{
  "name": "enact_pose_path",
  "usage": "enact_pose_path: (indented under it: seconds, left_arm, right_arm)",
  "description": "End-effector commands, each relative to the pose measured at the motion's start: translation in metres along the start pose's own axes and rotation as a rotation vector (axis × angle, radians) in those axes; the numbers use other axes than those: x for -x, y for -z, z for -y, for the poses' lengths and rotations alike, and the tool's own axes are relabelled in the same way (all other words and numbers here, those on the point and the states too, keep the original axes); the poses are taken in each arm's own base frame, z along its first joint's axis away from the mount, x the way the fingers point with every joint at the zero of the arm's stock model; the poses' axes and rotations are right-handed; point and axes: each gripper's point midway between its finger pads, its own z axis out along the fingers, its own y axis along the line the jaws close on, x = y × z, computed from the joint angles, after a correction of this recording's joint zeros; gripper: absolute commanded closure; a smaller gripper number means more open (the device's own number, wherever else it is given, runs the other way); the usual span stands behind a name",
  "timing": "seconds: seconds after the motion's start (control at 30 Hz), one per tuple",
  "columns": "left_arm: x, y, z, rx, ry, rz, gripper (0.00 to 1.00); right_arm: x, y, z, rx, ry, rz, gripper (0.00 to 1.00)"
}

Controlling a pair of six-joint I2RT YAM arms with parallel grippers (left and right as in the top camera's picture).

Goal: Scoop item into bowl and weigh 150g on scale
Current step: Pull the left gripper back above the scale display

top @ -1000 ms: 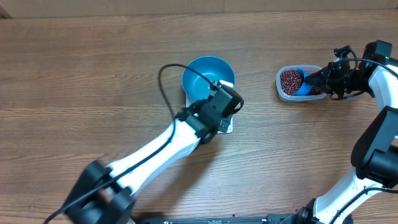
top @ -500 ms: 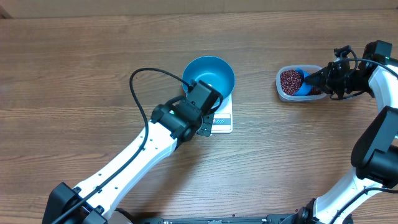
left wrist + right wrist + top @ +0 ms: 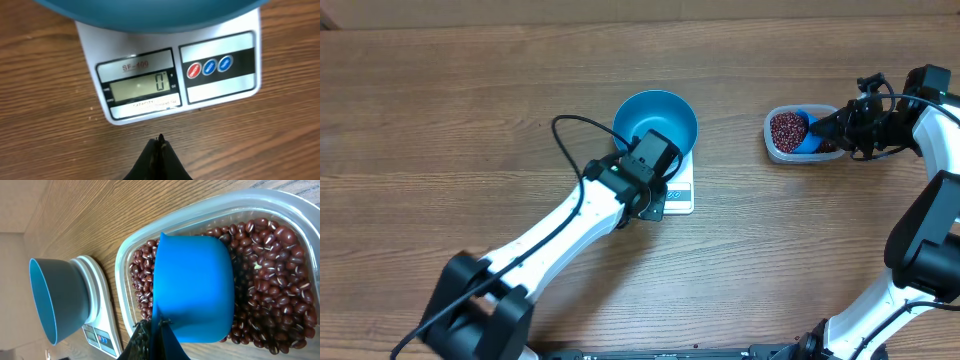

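The blue bowl (image 3: 655,122) stands on the white scale (image 3: 682,192); in the left wrist view the scale (image 3: 220,92) shows its display reading 0, with the bowl's rim (image 3: 150,20) above it. My left gripper (image 3: 160,142) hovers over the wood just in front of the scale, jaws together, holding nothing. The red-brown beans (image 3: 272,260) fill a clear tub (image 3: 776,150) at the right. My right gripper (image 3: 159,326) is shut on the handle of a blue scoop (image 3: 195,285), which lies mouth-down on the beans.
The wooden table (image 3: 470,120) stretches left and forward of the scale. The left arm's black cable (image 3: 570,135) loops beside the bowl. The table's far edge (image 3: 620,20) runs along the top.
The left arm shifted a little, from over the scale to its front edge. The right arm and scoop have not moved.
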Motion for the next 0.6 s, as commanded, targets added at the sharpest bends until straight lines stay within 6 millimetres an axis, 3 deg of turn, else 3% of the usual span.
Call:
enact_pose_path:
  seconds: [0.0,0.03,0.1,0.27,0.57]
  left_arm:
    - [0.006,0.000,0.005,-0.024,0.022,0.009,0.47]
    - [0.008,0.001,0.006,-0.026,0.021,0.013,0.42]
    - [0.012,0.005,0.007,-0.032,0.010,0.025,0.21]
    - [0.012,0.016,0.006,-0.020,0.007,0.002,0.02]
    - [-0.006,0.030,-0.003,0.012,0.032,-0.065,0.01]
  right_arm:
    - [-0.030,-0.034,0.043,-0.135,-0.064,-0.115,0.96]
    - [-0.030,-0.034,0.043,-0.135,-0.064,-0.115,0.96]
    - [-0.030,-0.034,0.043,-0.135,-0.064,-0.114,0.96]
    - [-0.030,-0.034,0.043,-0.135,-0.064,-0.115,0.96]
    - [-0.028,-0.034,0.043,-0.135,-0.060,-0.110,0.96]
